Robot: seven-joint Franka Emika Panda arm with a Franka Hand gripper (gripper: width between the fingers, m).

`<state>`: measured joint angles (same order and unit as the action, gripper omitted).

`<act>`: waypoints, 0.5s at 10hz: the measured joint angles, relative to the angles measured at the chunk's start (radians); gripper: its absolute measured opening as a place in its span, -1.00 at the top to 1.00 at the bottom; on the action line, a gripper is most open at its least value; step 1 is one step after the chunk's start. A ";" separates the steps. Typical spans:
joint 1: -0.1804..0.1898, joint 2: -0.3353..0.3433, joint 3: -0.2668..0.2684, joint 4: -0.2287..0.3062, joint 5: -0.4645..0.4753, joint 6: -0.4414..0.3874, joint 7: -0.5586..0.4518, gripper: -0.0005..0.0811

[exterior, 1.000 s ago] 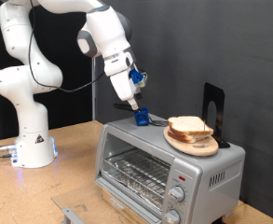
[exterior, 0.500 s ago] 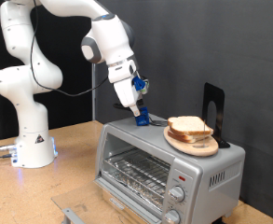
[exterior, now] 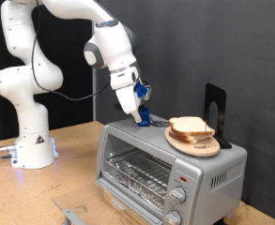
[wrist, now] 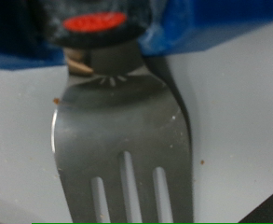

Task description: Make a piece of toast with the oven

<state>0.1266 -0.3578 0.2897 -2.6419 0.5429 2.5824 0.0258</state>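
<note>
- Black curtain backs the scene, and a brown wooden bench [exterior: 76,155] carries the white robot arm's base and the boxy silver-grey toaster oven [exterior: 170,169].
- We see the oven's glass door folded down open, with a wire rack inside and round knobs at the exterior view's right.
- On the oven's roof sits a round wooden plate [exterior: 193,142] with piled tan bread slices [exterior: 190,127]; we cannot single out one piece.
- Our tool [exterior: 142,116] hangs low over the roof, just beside the plate, at the exterior view's left.
- In the wrist view, a silver slotted metal spatula [wrist: 127,149] lies below the tool, not gripped, blade outward.
</note>
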 joint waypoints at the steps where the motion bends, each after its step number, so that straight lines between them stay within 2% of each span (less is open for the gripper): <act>1: 0.001 0.005 0.005 0.000 0.010 0.009 0.000 -0.99; 5: 0.010 0.023 0.021 0.002 0.044 0.018 -0.001 -0.99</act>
<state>0.1363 -0.3352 0.3105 -2.6396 0.5870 2.6008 0.0249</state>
